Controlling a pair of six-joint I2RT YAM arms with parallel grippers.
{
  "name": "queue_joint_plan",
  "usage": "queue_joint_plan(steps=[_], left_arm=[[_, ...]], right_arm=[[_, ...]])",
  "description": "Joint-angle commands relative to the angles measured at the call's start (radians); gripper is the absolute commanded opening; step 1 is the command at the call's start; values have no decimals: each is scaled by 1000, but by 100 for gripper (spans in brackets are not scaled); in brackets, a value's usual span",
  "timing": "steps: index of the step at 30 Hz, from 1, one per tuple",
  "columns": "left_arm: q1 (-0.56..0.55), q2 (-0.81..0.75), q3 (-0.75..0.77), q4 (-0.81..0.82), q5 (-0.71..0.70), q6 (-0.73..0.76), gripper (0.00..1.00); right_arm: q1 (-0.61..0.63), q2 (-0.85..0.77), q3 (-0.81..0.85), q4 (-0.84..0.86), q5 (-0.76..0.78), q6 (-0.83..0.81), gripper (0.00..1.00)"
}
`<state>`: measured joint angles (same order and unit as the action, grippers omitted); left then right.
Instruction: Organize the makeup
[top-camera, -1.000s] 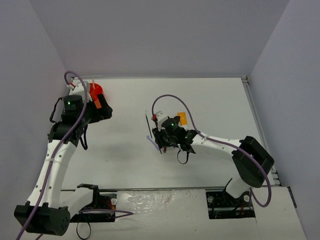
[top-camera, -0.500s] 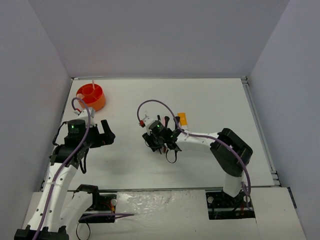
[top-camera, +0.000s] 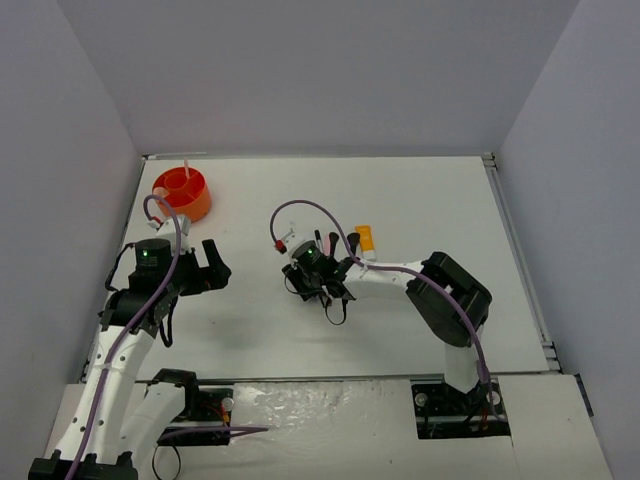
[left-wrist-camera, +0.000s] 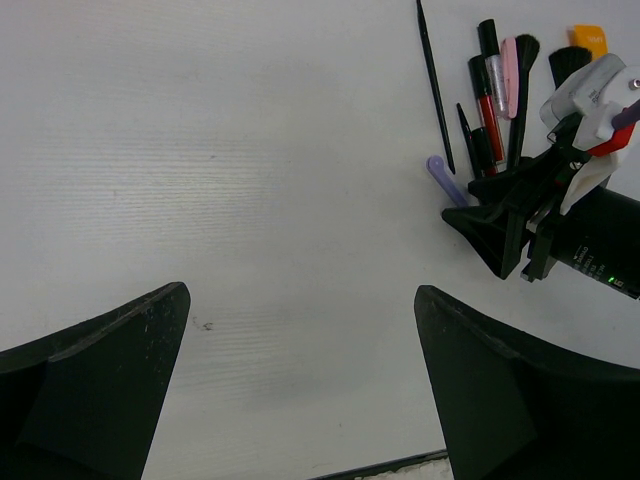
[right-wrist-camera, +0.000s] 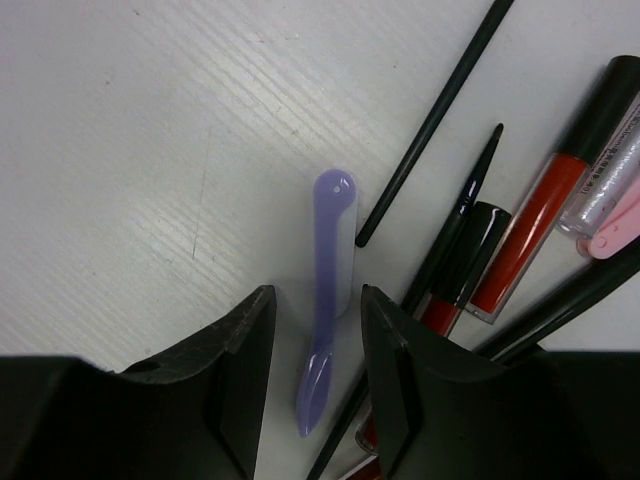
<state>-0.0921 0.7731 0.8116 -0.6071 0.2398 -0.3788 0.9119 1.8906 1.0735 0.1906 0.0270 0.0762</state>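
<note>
The makeup lies in a loose cluster mid-table (top-camera: 322, 245). In the right wrist view a lilac stick (right-wrist-camera: 331, 262) lies flat between the open jaws of my right gripper (right-wrist-camera: 318, 345), with a gap on each side. Beside it are a thin black pencil (right-wrist-camera: 430, 125), a dark pencil (right-wrist-camera: 470, 190) and a red gloss tube (right-wrist-camera: 525, 240). The orange-white tube (top-camera: 366, 238) lies just right of the cluster. My right gripper (top-camera: 298, 282) is low over the cluster's left edge. My left gripper (top-camera: 214, 264) is open and empty, its fingers (left-wrist-camera: 100, 380) wide apart over bare table.
The orange round compartmented holder (top-camera: 196, 205) stands at the far left, with a pale stick upright in it. The left wrist view shows the cluster (left-wrist-camera: 490, 95) and the right gripper (left-wrist-camera: 500, 225) at its upper right. Grey walls enclose the table.
My left arm has pulled back from the orange holder toward the near side. My right gripper has moved left and lowered, jaws now either side of the lilac stick.
</note>
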Motion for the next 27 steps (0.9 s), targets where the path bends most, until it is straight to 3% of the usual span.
queue_joint_plan(steps=[1, 6, 15, 21, 27], left_arm=[[2, -6, 26, 49, 14, -7, 94], [2, -6, 23, 49, 13, -8, 94], [-1, 15, 3, 90, 91, -63, 94], [-5, 26, -44, 194, 216, -203, 94], [-44, 41, -53, 295, 269, -326, 93]], right_arm=[[8, 13, 23, 14, -49, 9, 36], [10, -6, 1, -6, -147, 38, 27], [58, -77, -33, -31, -99, 64, 0], [72, -171, -79, 60, -127, 62, 0], [76, -355, -202, 314, -138, 67, 0]])
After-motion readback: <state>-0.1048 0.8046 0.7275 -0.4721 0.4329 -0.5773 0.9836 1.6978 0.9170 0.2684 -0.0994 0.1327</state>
